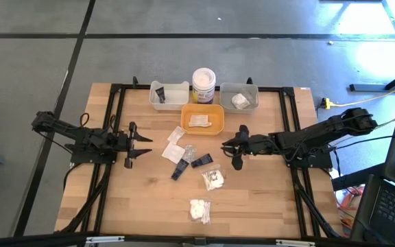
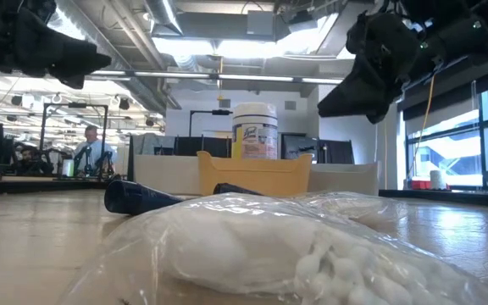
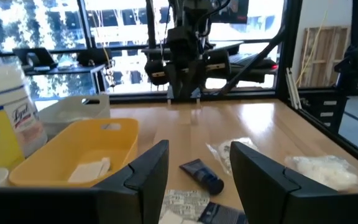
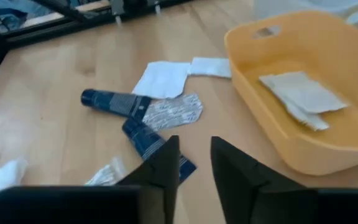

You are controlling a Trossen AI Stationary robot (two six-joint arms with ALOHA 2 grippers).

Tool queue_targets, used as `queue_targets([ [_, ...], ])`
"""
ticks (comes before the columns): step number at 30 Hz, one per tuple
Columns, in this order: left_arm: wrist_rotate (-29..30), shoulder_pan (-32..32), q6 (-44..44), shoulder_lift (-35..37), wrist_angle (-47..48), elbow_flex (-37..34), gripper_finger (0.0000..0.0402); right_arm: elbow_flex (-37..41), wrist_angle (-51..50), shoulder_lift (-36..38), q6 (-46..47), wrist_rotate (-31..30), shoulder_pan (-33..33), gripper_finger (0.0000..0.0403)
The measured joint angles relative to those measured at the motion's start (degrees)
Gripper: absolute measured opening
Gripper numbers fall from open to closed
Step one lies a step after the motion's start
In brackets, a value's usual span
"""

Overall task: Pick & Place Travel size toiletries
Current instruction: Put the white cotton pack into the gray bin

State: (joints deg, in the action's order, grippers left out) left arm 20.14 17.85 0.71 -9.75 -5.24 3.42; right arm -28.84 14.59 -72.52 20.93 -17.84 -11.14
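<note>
The travel size toiletries lie loose mid-table: two dark blue tubes [image 1: 180, 169] [image 1: 201, 161], white sachets [image 1: 177, 134] [image 1: 172, 152], a clear wrapped piece [image 1: 189, 151] and two clear-wrapped fluffy packets [image 1: 213, 180] [image 1: 199, 210]. My right gripper [image 1: 232, 147] hovers just right of them, tipped down. In the right wrist view it [image 4: 194, 163] stands open by a narrow gap over the nearer tube [image 4: 148, 140], holding nothing. My left gripper [image 1: 139, 144] waits at the left, level, part open [image 3: 197, 174] and empty.
At the far edge stand a white tray [image 1: 169, 95] with a tube, a white jar with a yellow label [image 1: 204, 86] and a grey tray [image 1: 239, 97] with a fluffy piece. The yellow tray [image 1: 202, 118] holds sachets [image 4: 300, 93]. Bare wood lies near the front corners.
</note>
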Motion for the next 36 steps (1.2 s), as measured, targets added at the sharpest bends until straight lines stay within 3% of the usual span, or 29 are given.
queue_targets([
  [9, 0.9, 0.0, -3.0, 4.8, 7.4, 0.0, 0.0168, 0.0, 0.1, -5.3, 2.8, 5.6, 0.0, 0.0184],
  [16, 0.9, 0.0, -3.4, 7.6, 11.1, 0.0, 0.0168, 0.0, 3.0, -10.2, 2.9, 8.1, -1.1, 0.0220],
  [22, 1.4, 0.0, -3.0, 8.2, 11.3, 0.1, 0.0168, -0.1, 6.0, -13.7, 2.9, 10.0, -3.5, 0.0226],
  [32, 1.8, 0.0, -3.0, 8.2, 11.2, 0.1, 0.0168, -0.1, 9.4, -19.1, 3.1, 9.8, -4.9, 0.0204],
  [36, 1.7, 0.0, -3.3, 8.2, 11.2, 0.1, 0.0168, -0.1, 10.3, -21.1, 3.2, 6.4, -4.8, 0.0198],
])
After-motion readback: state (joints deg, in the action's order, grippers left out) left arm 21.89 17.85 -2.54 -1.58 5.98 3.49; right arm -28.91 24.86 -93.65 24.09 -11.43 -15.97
